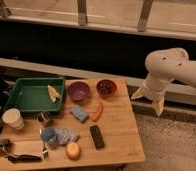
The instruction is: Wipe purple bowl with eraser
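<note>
The purple bowl (78, 91) sits upright on the wooden table (121, 125), at the back near the middle. The eraser (96, 136), a flat black block, lies toward the front of the table, below and right of the bowl. My gripper (149, 100) hangs from the white arm (166, 67) off the table's right side, over the floor. Its two pale fingers (159, 106) point down and stand spread apart, open, with nothing between them. It is well away from both the bowl and the eraser.
A dark red bowl (106, 87) stands right of the purple one. A blue sponge (79, 113) and an orange-red stick (97, 111) lie between bowls and eraser. A green tray (21, 97), white cup (12, 118), metal cup (44, 118), blue cloth (58, 135) and round fruit (72, 150) fill the left.
</note>
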